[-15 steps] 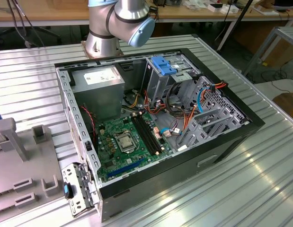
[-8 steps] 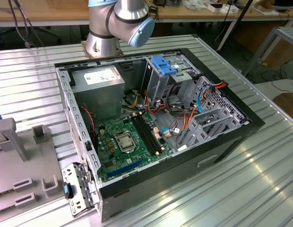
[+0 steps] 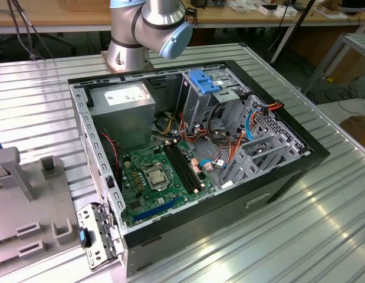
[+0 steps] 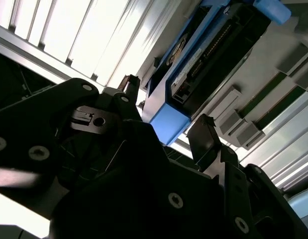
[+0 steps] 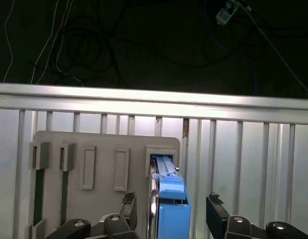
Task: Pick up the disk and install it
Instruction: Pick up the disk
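- In the first wrist view the gripper (image 5: 171,203) is closest to the camera. Its two dark fingers (image 5: 217,215) are spread wide, one on each side of the disk.
- The disk (image 5: 171,219) stands on its edge between them, with the bright blue carrier toward the camera. As far as I can judge, there is a thin gap on both sides, so the fingers do not touch it.
- In the second wrist view the gripper (image 4: 166,102) is also wide, and the blue corner of the disk (image 4: 166,122) lies between the fingertips. The dark drive body runs away from that corner.
- The disk sits in a slot of a light grey holder plate (image 5: 101,149), which has several other slots and raised blocks.
- The plate lies on a ribbed metal table (image 5: 243,159). Past the table edge there is a dark floor with loose cables (image 5: 84,45).
- In the exterior view a grey fixture (image 3: 29,236) is in the lower left of the frame.
- In the middle of the frame lies an open computer case (image 3: 229,217). It shows a green motherboard (image 3: 150,177), a silver power supply (image 3: 123,100) and a light-blue latch plate (image 3: 203,79).
- Behind the case, at the top of the frame, stands the arm base (image 3: 135,35).
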